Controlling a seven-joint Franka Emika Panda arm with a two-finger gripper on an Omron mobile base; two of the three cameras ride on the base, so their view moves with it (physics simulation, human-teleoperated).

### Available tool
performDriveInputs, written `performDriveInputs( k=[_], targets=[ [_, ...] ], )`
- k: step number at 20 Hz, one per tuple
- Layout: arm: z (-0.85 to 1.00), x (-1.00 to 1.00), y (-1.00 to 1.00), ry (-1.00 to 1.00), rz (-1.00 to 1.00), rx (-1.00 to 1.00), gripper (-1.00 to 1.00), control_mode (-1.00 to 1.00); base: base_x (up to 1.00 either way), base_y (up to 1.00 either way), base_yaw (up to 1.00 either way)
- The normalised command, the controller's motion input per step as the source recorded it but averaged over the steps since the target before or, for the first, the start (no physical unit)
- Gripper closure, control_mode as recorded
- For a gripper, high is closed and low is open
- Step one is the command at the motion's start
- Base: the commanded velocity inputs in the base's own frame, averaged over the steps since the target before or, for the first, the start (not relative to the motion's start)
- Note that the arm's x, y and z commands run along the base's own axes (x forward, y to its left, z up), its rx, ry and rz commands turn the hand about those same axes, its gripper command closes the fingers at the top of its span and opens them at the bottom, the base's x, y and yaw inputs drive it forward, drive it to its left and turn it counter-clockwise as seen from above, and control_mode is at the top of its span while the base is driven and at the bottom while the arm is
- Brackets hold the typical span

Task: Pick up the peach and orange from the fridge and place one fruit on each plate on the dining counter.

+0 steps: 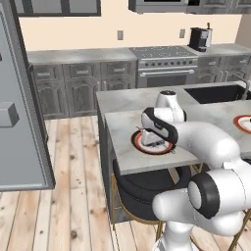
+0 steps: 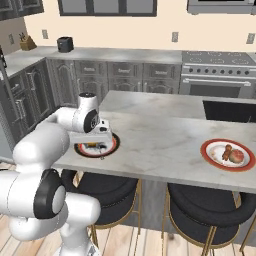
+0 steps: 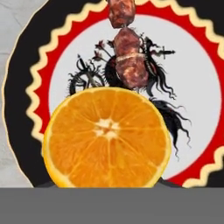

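The orange point(image 3: 107, 138) shows its cut face large and close in the hand view, just over a red-rimmed plate point(image 3: 26, 65). My gripper point(image 1: 155, 142) point(image 2: 95, 145) hangs low over this near plate point(image 1: 138, 144) point(image 2: 114, 142) on the dining counter point(image 1: 122, 130) point(image 2: 165, 130) and is shut on the orange, its fingertips hidden behind the fruit. A brown meat skewer point(image 3: 129, 57) lies across the plate's white centre. The peach point(image 2: 238, 156) rests on the second plate point(image 2: 207, 149) point(image 1: 243, 122) farther along the counter. The grey fridge point(image 1: 19, 98) door stands at the left.
Black gold-legged stools point(image 2: 205, 205) point(image 1: 139, 188) sit under the counter's near edge. A dark sink point(image 1: 215, 93) point(image 2: 230, 111) is set into the far side of the island. Stove point(image 1: 164, 63) and wall cabinets line the back. Brown meat point(image 2: 227, 151) lies beside the peach.
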Motion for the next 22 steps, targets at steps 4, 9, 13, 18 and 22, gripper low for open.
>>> performDriveInputs(
  k=[4,9,13,18,22],
  targets=[
    [-0.09,0.07,-0.01,0.00,0.00,0.00,-1.00,-1.00,0.00,0.00,0.00],
    [0.00,-0.07,0.00,0.00,0.00,0.00,-1.00,-1.00,0.00,0.00,0.00],
    [0.30,-0.31,0.00,-0.01,0.00,0.00,-1.00,-1.00,0.00,0.00,0.00],
    [0.82,-0.49,0.00,-0.10,0.00,-0.02,-1.00,-1.00,0.00,0.00,0.00],
    [0.93,-0.57,-0.02,-0.14,0.00,-0.01,-1.00,-1.00,0.00,0.00,0.00]
  ],
)
